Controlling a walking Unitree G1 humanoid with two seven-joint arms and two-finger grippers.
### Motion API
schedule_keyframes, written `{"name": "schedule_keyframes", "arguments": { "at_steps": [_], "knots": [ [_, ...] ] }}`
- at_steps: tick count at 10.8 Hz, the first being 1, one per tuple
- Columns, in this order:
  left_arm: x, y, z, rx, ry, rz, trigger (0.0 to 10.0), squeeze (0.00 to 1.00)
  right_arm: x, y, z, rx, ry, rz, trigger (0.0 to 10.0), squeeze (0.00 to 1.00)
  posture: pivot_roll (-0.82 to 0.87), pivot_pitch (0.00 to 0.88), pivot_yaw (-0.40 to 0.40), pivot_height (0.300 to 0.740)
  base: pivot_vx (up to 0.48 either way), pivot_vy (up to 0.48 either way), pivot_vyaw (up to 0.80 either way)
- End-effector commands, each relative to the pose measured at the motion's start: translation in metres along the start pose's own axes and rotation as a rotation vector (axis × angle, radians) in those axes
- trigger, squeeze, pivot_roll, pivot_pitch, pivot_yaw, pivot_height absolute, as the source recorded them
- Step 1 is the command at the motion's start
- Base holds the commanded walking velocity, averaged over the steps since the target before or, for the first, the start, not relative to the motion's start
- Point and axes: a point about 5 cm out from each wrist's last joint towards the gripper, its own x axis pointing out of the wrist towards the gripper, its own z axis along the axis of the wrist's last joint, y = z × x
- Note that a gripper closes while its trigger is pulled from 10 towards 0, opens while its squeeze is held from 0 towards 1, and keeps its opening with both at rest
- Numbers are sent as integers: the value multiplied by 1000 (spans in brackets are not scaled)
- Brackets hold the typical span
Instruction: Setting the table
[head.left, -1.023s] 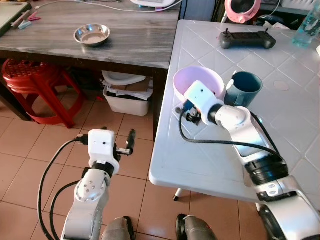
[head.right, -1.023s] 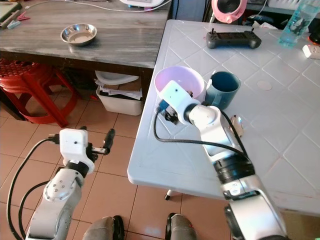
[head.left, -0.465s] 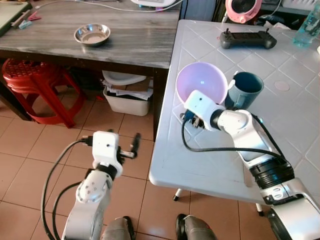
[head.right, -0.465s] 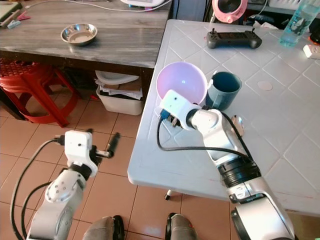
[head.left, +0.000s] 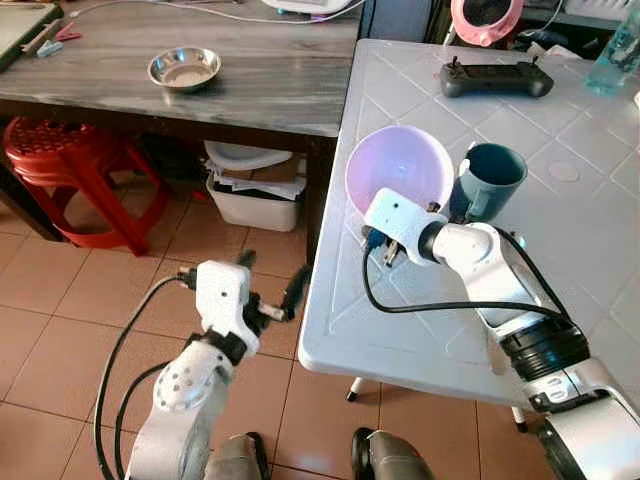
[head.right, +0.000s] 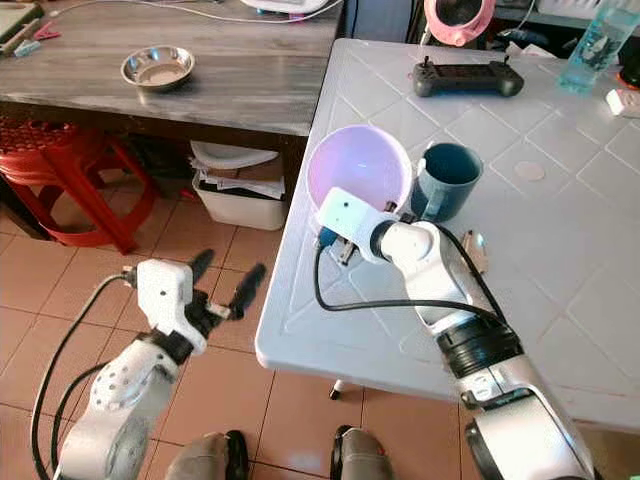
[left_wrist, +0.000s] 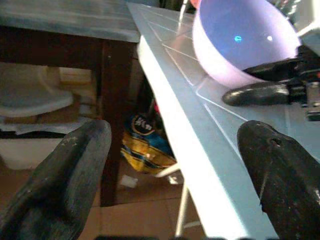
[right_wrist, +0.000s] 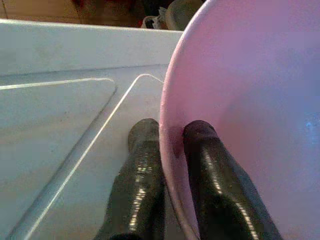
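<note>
Our right gripper (right_wrist: 167, 150) has its fingers pinched on the near rim of the round pale-pink plastic bowl (head.left: 400, 165) — one inside, one outside — tilting it on the white tiled plastic table (head.left: 560, 260), touching the dark teal mug (head.left: 488, 178). Our left gripper (head.right: 223, 277) hangs off the table's edge, fingers wide apart.

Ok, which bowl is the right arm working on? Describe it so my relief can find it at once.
Start at the white tiled table on the robot's right and go to the middle of its left edge. There the right gripper pinches the rim of a pale pink plastic bowl, tipped up on edge, beside a dark teal mug. The steel bowl on the grey wooden table is smaller and metal.
</note>
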Motion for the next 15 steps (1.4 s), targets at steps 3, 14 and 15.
{"name": "schedule_keyframes", "arguments": {
  "at_steps": [3,14,15],
  "knots": [
    [1,17,-3,65,36,142,10000,0,0,2,-1,-45,-7,-23,0,0,24,185,12,740,0,0,0],
    [-1,48,7,179,-18,372,10000,0,-6,12,11,115,-230,-338,0,0,24,159,0,740,0,465,0],
    [0,47,9,212,-28,361,10000,0,-6,17,10,112,-237,-341,0,0,25,157,1,740,0,428,0]
  ]
}}
